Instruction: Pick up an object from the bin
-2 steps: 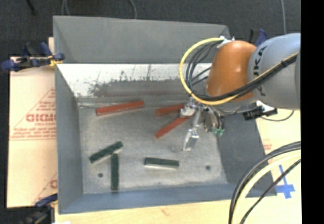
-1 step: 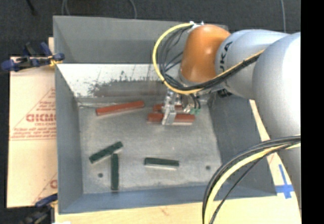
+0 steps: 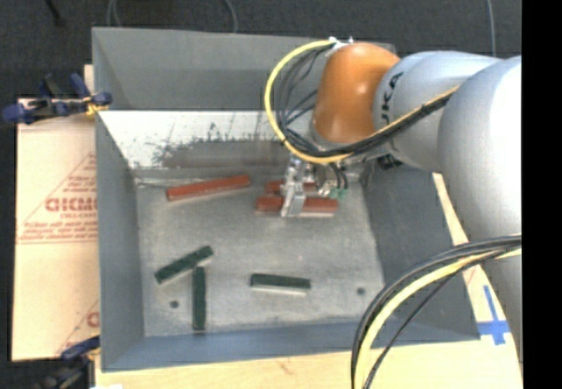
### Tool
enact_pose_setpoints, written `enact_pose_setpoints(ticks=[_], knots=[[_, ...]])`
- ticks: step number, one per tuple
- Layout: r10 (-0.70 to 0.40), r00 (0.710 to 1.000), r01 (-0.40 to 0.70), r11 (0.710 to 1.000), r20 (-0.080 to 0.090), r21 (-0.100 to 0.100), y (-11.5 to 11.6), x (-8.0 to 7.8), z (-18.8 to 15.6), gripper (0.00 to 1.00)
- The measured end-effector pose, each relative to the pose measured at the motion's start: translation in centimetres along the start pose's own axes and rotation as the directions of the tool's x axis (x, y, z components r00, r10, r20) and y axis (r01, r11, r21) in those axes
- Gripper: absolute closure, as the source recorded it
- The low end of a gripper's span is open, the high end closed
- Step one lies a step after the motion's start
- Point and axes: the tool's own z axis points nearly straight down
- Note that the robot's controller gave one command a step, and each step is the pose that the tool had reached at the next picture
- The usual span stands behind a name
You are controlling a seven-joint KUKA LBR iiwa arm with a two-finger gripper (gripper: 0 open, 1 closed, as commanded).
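My gripper [image 3: 292, 196] is down near the back of the bin, its metal fingers standing right over a short reddish-brown block [image 3: 269, 203] that pokes out on both sides of them. Whether the fingers clasp the block I cannot tell. A longer reddish-brown bar [image 3: 208, 189] lies just to the left, close to the back wall.
Three dark green bars lie toward the front: one slanted [image 3: 183, 263] at the left, one upright [image 3: 199, 298] below it, one flat [image 3: 279, 284] in the middle. The arm with its orange cover and yellow cables hangs over the bin's right back part.
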Motion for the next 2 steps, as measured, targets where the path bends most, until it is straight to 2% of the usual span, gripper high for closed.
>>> enact_pose_setpoints(ticks=[1,2], knots=[[-0.035,0.999,0.034,0.999,-0.017,-0.004,0.2,0.0,-3.4,1.00],[-0.010,1.000,0.010,1.000,-0.015,-0.005,-0.1,1.4,-5.5,1.00]])
